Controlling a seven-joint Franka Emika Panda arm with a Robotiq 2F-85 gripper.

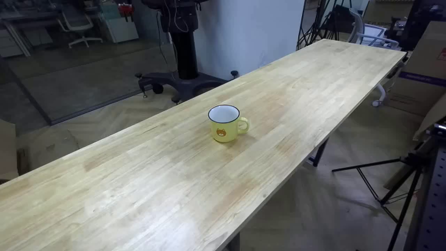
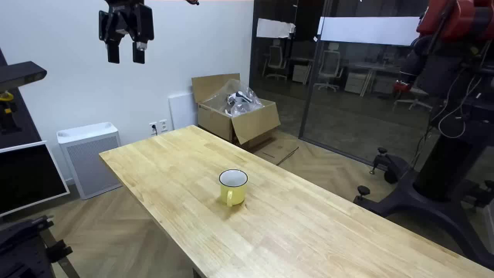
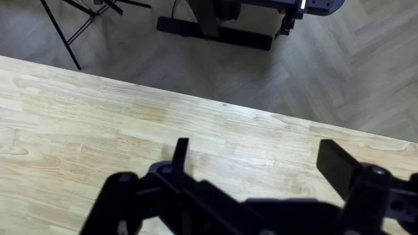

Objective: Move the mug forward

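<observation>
The mug is small, squat and yellow with a white inside, a dark bluish rim, a small loop handle and a brown animal face. It stands upright on the wooden table; it also shows in an exterior view, handle toward that camera. My gripper is open and empty, fingers pointing down, high up and apart from the mug. In the wrist view my gripper has its fingers wide apart over bare wood, with nothing between them. The mug is out of the wrist view.
The long table edge crosses the wrist view, with floor beyond it. A cardboard box with plastic wrap stands past the table end. A dark wheeled stand stands beside the table. A black tripod stands on the floor.
</observation>
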